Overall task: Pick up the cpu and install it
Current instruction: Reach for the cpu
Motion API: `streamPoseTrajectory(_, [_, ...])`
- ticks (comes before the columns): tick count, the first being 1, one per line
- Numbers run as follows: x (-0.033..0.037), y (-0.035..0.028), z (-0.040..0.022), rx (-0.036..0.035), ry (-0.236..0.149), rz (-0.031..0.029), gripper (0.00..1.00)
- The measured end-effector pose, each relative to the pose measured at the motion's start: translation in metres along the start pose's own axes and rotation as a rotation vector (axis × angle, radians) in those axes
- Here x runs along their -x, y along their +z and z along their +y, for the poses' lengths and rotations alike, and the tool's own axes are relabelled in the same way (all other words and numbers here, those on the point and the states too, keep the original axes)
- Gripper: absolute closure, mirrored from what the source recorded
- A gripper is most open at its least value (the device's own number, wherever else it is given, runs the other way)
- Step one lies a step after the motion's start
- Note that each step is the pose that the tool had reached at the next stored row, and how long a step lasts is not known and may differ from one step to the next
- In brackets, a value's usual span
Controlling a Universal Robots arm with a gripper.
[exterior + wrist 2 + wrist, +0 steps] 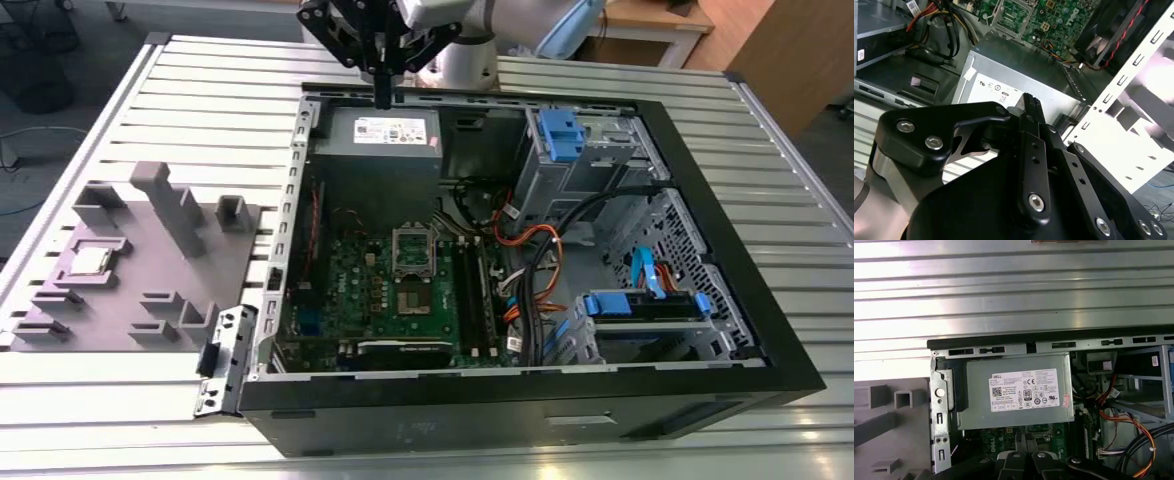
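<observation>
1 desk is carrying 1 open computer case and 1 grey fixture plate. 1 cpu is lying on that plate. Inside the case, 1 green circuit board, 1 silver power supply and 1 socket frame are sitting. 2 blue parts are showing there: 1 blue bracket beside the power supply and 1 blue drive caddy lower down. 1 end effector is hanging over the case's edge.

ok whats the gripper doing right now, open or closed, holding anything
gripper: closed, holding nothing, above the power supply; cpu sits on the grey fixture
</observation>
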State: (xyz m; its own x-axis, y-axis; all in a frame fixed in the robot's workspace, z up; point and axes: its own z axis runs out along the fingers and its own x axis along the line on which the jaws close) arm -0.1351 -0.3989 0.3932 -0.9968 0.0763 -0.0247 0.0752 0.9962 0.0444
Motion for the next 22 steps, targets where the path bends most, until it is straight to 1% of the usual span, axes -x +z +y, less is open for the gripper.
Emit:
streamPoseTrajectory(3, [-0.0087,-0.0001,-0.0007,-0.0001,0.0,-0.0003,0.89])
streamPoseTrajectory(7, [-0.0237,-0.0001,-0.0018,0.0001,0.0,-0.001,0.89])
streamPoseTrajectory(22, [-0.0861,-0.0004,-0.0058,0.0004,0.0,-0.0041,0.89])
